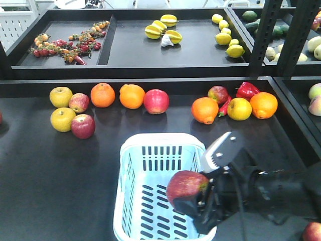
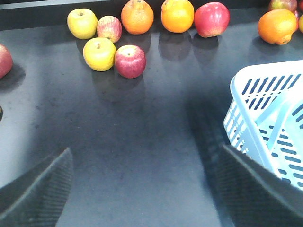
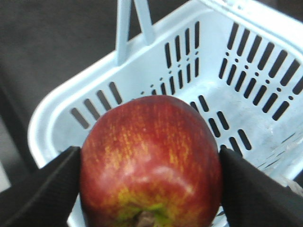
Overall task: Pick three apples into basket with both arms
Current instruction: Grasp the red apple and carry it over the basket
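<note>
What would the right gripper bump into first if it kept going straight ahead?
Probably the slotted floor of the basket. The right gripper, shut on a red apple, points into it; depth is unclear.

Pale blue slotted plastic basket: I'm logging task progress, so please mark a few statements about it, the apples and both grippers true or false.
1. The right gripper is shut on a deep red, yellow-streaked round apple. True.
2. That apple lies on the floor of the pale blue slotted plastic basket. False: it is held over the basket.
3. The left gripper is open and holds nothing. True.
4. Two apples lie in the basket. False: no fruit shows inside it.
</note>
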`<state>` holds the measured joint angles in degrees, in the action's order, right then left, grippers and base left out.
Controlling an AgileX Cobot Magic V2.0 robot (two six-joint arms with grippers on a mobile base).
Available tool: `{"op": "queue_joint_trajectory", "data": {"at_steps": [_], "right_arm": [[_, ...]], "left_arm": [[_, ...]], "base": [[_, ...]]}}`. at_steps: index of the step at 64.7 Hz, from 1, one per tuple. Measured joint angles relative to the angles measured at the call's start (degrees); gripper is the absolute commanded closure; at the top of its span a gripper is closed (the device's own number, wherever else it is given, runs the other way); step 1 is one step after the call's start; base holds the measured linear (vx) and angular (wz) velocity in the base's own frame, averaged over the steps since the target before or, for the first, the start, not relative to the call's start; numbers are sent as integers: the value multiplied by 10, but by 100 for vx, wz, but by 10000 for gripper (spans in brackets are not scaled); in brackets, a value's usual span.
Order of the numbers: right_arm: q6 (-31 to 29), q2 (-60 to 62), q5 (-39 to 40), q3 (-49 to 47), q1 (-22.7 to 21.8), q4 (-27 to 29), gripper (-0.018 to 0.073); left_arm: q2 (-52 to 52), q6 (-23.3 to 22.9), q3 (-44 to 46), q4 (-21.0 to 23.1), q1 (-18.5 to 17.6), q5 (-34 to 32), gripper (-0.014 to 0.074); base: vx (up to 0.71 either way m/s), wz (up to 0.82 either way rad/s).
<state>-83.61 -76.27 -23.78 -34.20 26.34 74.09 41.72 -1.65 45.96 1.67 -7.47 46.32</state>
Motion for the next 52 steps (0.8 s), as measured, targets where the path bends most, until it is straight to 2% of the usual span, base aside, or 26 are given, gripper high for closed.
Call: {"op": "queue_joint_trajectory", "data": {"at_steps": [11,25,52], "right_arm": [[-33,-40,39,0,39,19,75],[-39,-50,44,0,45,25,-65],[-37,-31,52,0,45,28,-74]], "left_arm": [[0,0,0,0,0,0,6],[0,0,0,0,0,0,6],[0,0,0,0,0,0,6]], "base": [[0,0],[0,0],[0,0]]}}
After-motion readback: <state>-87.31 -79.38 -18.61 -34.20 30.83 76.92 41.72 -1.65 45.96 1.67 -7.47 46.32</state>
